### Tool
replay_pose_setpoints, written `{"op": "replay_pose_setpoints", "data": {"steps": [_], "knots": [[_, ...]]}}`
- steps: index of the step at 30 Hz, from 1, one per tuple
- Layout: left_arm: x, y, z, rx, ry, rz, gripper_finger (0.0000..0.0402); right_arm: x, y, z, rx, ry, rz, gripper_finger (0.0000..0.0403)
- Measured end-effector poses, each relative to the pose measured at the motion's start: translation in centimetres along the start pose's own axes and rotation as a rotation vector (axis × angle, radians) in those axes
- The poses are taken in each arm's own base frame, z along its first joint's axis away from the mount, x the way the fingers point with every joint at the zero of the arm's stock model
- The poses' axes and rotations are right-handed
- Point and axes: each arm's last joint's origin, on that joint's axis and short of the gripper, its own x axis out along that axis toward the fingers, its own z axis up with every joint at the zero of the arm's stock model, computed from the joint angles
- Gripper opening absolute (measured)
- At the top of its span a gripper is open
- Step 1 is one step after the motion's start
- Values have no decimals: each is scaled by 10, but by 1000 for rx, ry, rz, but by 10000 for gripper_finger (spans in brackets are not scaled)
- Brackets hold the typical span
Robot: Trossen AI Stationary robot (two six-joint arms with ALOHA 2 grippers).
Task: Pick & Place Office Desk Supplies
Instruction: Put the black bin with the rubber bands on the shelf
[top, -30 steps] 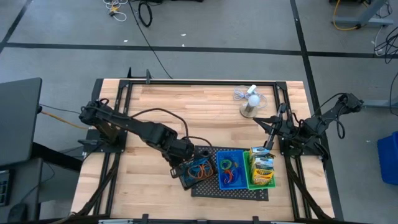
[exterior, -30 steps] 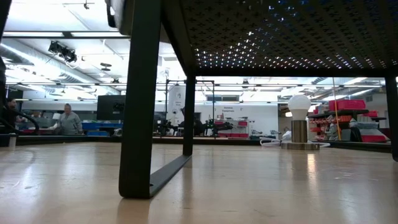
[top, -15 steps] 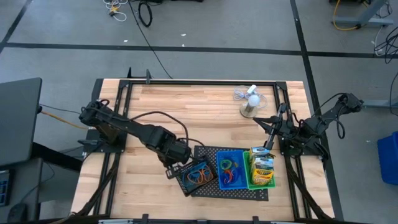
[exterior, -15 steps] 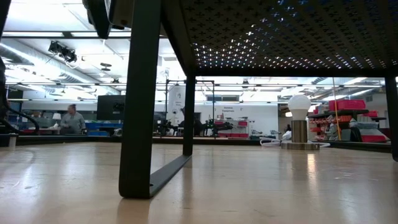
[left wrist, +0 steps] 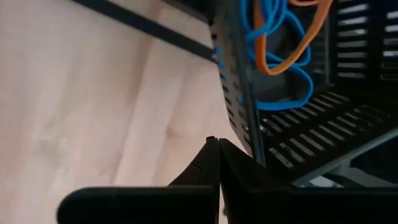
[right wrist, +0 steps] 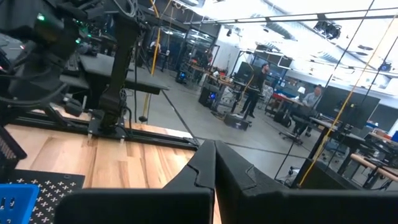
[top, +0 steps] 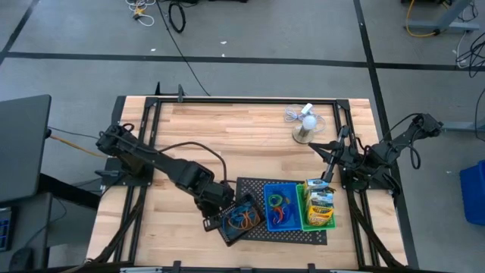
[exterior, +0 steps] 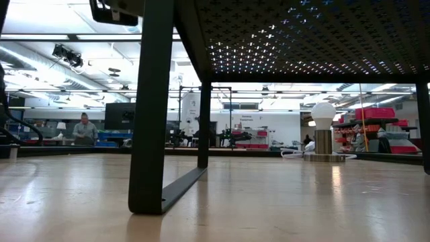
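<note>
A black bin [top: 241, 221] holding blue and orange rubber-band loops [left wrist: 280, 56] lies skewed on the left end of the black mesh tray [top: 282, 234]. My left gripper [top: 211, 222] is shut and stands at the bin's left side, slanting down. To the right sit a blue bin [top: 267, 200] with loops and a green bin [top: 304, 218] holding a yellow crayon box [top: 321, 202] and a green-white small box [top: 314, 184]. My right gripper [top: 317, 145], shut and level, waits over the table's right part. My left gripper [left wrist: 217, 146] lies with the outer side of one shut finger [left wrist: 239, 171] against the outside of the black bin's left wall [left wrist: 239, 99]. The fingers come slanting down from the table's left. The bin rests on the mesh tray.
A white-bulbed lamp [top: 305, 125] on a round base stands at the far right with its cord; it also shows in the low view as the lamp [exterior: 323, 131]. Black frame rails [top: 227, 100] run along the table's edges. Bare wood lies between the arms.
My left gripper has gone toward the table's near edge, staying shut. The black bin has slid the same way along the tray's left end and turned somewhat.
</note>
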Motion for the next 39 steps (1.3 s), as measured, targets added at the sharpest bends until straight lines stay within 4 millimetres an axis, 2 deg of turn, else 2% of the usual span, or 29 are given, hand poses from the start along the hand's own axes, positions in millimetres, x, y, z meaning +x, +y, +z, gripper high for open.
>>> {"op": "replay_pose_setpoints", "data": {"steps": [5,14,17,20,24,30,35,39], "knots": [[1,-8,3,4,-41,-71,1,0,0,0,0,-1,-1,2],[0,-4,7,-19,-47,-64,1,0,0,0,3,0,-9,2],[-2,6,5,-42,-36,41,1,0,-1,0,4,0,-10,2],[-14,18,4,-39,-31,188,1,0,-1,0,3,0,-9,2],[-38,19,6,47,-66,259,0,0,0,0,3,0,-9,2],[-71,1,12,289,-150,201,0,0,-1,1,6,-2,-11,2],[-73,-11,20,418,-204,65,0,0,-1,1,7,-2,-14,2],[-52,-13,31,498,-156,21,0,0,-1,1,9,-3,-16,2]]}}
